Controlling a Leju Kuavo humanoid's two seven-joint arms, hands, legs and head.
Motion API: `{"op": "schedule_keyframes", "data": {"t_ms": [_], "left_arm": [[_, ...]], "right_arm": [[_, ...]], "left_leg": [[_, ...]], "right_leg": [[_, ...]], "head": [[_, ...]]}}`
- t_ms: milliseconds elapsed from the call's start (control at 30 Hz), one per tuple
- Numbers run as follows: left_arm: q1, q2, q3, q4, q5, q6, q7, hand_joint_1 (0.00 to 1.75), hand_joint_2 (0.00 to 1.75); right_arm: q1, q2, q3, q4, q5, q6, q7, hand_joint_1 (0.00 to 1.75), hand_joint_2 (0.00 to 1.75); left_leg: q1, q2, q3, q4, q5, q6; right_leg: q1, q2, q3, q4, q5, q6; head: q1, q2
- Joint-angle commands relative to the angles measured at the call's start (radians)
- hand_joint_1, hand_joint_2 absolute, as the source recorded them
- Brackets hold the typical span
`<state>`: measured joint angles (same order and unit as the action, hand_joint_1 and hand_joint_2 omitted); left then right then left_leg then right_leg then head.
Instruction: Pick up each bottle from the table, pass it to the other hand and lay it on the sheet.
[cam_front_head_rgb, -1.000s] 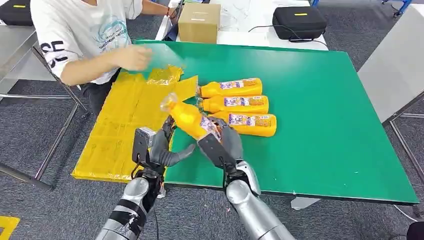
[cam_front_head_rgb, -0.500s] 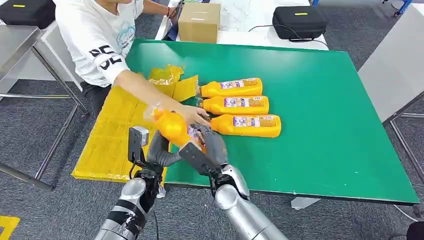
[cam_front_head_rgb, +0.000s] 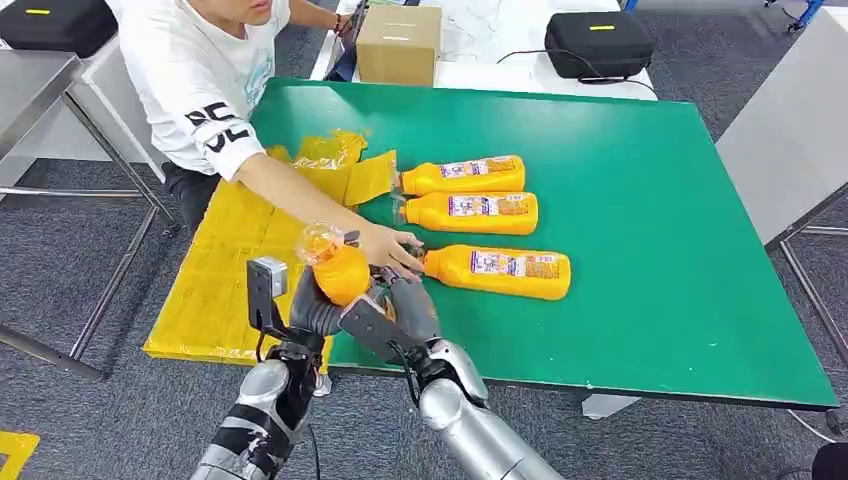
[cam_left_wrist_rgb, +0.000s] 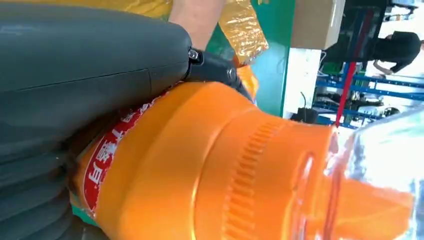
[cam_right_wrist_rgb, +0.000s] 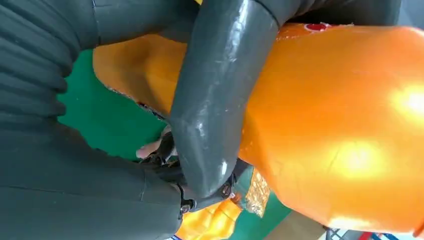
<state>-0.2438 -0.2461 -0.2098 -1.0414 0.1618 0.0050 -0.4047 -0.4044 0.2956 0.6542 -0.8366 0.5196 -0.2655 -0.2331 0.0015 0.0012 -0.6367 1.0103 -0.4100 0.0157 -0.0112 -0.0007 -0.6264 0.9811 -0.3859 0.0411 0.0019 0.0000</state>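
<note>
The head view looks forward and down from high on the robot, taking in the whole green table (cam_front_head_rgb: 650, 280) with both arms entering from below. The left wrist view sits very close behind the left hand (cam_left_wrist_rgb: 75, 100), turned on its side, facing along the orange bottle (cam_left_wrist_rgb: 210, 170) toward the room beyond. The right wrist view is equally close behind the right hand (cam_right_wrist_rgb: 220, 100). All three views share that bottle.
</note>
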Motion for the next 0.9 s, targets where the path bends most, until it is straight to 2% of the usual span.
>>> {"op": "schedule_keyframes", "data": {"t_ms": [33,67,100,333,500,633,700,900], "left_arm": [[-0.037,0.008,0.042,-0.026,0.048,0.005,0.003,1.75,1.75],[-0.036,0.01,0.042,-0.03,0.048,0.005,0.003,1.75,1.75],[-0.032,0.01,0.05,-0.043,0.054,0.011,0.0,1.75,1.75],[-0.03,0.046,0.067,-0.103,-0.021,0.099,-0.025,1.75,1.75],[-0.064,0.112,0.074,-0.155,-0.189,0.188,-0.043,1.75,1.75],[-0.114,0.174,0.026,-0.112,-0.471,0.267,-0.025,1.75,1.75],[-0.123,0.174,0.037,-0.096,-0.523,0.267,-0.03,1.75,1.75],[-0.18,0.235,0.01,0.013,-0.755,0.288,-0.025,1.75,1.75]], "right_arm": [[-0.013,-0.026,0.044,0.057,-0.009,-0.007,-0.003,1.19,1.75],[-0.011,-0.026,0.038,0.051,-0.011,-0.014,-0.004,0.1,1.75],[-0.005,-0.027,0.02,0.033,-0.019,-0.036,-0.005,0.0,1.75],[0.049,-0.058,-0.115,-0.156,-0.096,-0.118,-0.028,0.0,1.75],[0.083,-0.084,-0.198,-0.279,-0.137,-0.138,-0.053,0.0,1.75],[0.085,-0.087,-0.223,-0.308,-0.131,-0.123,-0.055,0.0,1.75],[0.088,-0.084,-0.23,-0.314,-0.131,-0.113,-0.055,0.0,1.75],[0.076,-0.081,-0.232,-0.314,-0.137,-0.093,-0.066,0.0,1.75]], "left_leg": [[0.001,-0.001,0.005,0.0,-0.002,-0.001],[0.001,-0.001,0.004,-0.001,-0.001,-0.001],[0.001,-0.001,0.002,-0.001,-0.001,-0.001],[0.001,-0.002,0.004,0.0,-0.002,-0.001],[0.001,-0.001,0.001,0.0,0.0,-0.001],[0.001,-0.002,0.001,0.0,0.0,-0.001],[0.001,-0.001,0.003,0.0,0.0,-0.001],[0.0,-0.001,0.003,-0.001,0.0,-0.001]], "right_leg": [[0.001,-0.001,0.006,-0.001,-0.002,-0.002],[0.001,-0.001,0.004,-0.001,-0.002,-0.001],[0.001,-0.001,0.002,-0.001,-0.001,-0.001],[0.001,-0.002,0.004,0.0,-0.002,-0.001],[0.001,-0.001,0.001,0.0,0.0,-0.001],[0.001,-0.002,0.001,0.0,-0.001,-0.001],[0.001,-0.001,0.002,0.0,-0.001,-0.001],[0.0,-0.001,0.003,0.0,-0.001,-0.001]], "head": [[0.0,0.0],[0.0,0.0],[0.0,0.0],[0.0,0.0],[0.0,0.0],[0.0,0.0],[0.0,0.0],[0.0,0.0]]}}
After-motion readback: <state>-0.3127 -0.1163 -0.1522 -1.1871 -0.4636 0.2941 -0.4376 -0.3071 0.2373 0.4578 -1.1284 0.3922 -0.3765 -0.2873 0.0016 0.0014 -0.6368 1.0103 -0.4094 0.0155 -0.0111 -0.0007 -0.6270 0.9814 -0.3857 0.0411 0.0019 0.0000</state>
